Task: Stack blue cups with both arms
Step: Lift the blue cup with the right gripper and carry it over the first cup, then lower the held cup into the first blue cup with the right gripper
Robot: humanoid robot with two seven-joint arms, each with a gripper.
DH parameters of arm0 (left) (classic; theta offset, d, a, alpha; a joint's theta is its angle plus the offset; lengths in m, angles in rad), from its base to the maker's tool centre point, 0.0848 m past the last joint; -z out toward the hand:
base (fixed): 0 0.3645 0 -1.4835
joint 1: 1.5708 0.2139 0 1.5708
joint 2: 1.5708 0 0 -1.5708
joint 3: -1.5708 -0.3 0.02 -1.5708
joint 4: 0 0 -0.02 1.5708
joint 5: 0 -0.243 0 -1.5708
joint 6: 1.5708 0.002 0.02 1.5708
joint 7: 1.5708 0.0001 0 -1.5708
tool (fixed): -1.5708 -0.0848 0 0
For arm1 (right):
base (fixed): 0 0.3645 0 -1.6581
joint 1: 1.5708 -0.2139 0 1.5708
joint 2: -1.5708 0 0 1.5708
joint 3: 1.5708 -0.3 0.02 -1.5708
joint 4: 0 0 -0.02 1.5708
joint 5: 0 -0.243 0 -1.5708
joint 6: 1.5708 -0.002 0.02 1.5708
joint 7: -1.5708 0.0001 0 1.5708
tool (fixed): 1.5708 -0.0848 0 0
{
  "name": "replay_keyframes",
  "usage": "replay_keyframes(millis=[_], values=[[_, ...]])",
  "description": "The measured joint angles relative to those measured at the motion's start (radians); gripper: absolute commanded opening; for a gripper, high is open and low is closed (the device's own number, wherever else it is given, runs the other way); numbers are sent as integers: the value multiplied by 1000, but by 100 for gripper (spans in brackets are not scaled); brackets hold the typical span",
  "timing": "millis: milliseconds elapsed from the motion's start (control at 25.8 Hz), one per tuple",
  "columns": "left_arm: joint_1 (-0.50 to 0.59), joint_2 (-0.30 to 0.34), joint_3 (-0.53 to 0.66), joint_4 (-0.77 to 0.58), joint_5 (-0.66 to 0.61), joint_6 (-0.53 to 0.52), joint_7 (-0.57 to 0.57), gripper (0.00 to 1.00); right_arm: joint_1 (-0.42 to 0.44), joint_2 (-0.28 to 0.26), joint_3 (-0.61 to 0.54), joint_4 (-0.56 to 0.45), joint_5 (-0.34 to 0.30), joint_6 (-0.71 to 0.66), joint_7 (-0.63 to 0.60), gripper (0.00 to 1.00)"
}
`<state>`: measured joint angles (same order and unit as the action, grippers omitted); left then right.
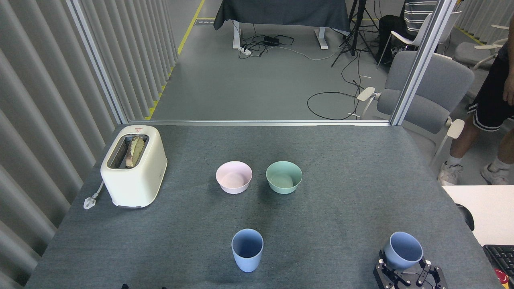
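Starting at the far left, our toaster sits straight ahead of our left claw and farther out on the grey table, with a slice of bread in its slot and the plug lying beside it. Our left gripper barely pokes in at the bottom edge, just two dark tips, so we can't tell whether its jaws are spread or closed. Ahead and to the right of it stands the first blue cup, upright, mouth up, nothing touching it. Farther out past that cup, the pink bowl and the mint-green bowl sit side by side, close but apart. Over on the right, our right gripper has its black fingers wrapped around the base of the second blue cup, jaws clamped on it, and the cup leans a bit. A person's legs stand beyond the table's right edge.
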<state>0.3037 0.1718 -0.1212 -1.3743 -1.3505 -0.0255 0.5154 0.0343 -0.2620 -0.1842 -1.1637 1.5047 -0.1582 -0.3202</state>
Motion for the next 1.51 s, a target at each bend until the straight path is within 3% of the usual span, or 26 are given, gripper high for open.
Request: replay_keyframes(millis=[116, 232, 310, 465, 581, 1006, 1277, 1510], values=[[0, 0, 0, 0, 0, 0, 0, 100, -7, 0, 3, 8, 0, 0, 1, 67], [0, -1, 0, 0, 1, 1, 0, 100, -8, 3, 7, 10, 3, 0, 1, 55], [0, -1, 0, 0, 1, 1, 0, 100, -8, 5, 10, 7, 9, 0, 1, 52], [0, -2, 0, 0, 2, 1, 0, 100, -5, 13, 17, -27, 14, 0, 3, 51], [0, -10, -1, 0, 2, 1, 0, 100, -24, 49, 53, -53, 19, 13, 9, 51], [-3, -24, -2, -1, 1, 1, 0, 100, -182, 324, 378, -128, 209, 155, 170, 52], [-10, -26, -2, 4, 2, 0, 0, 100, -185, 357, 537, -209, 250, 160, 222, 53], [-12, -26, -3, 3, 2, -1, 0, 100, -157, 369, 597, -237, 255, 159, 229, 53]])
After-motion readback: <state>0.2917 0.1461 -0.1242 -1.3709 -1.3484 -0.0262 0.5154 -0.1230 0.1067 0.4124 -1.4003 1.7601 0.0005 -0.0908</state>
